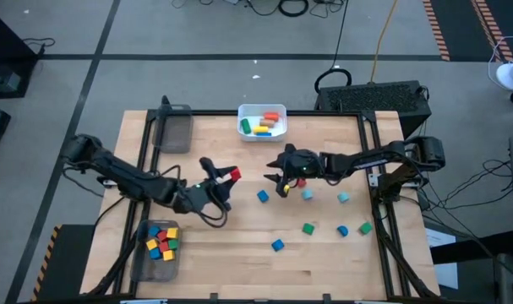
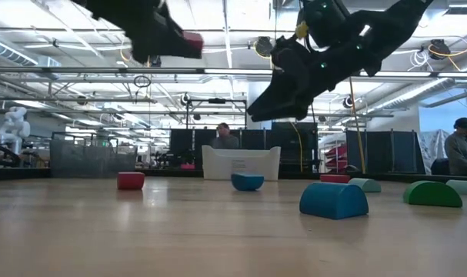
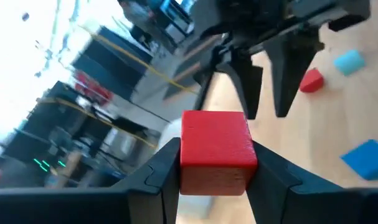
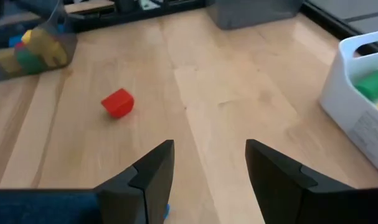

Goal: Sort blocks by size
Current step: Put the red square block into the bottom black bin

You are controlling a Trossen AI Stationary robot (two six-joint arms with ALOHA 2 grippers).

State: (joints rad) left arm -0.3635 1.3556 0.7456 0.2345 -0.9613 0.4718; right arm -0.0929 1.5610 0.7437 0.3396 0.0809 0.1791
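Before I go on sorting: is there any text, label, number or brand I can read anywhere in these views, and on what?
None can be read.
White bin: a pale label on its side wall in the right wrist view, print too blurred to read.
White bin, low view: faint dark marks on its front, too small to read.
Blocks, such as the red cube in the left gripper: plain faces, no marks.

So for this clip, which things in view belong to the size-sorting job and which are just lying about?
Job:
- red cube held in left gripper
- loose blocks on the table
- sorted blocks in clear tray
- long blocks in white bin
- right gripper, open, empty

Lying about:
- empty grey tray
- cables on the floor
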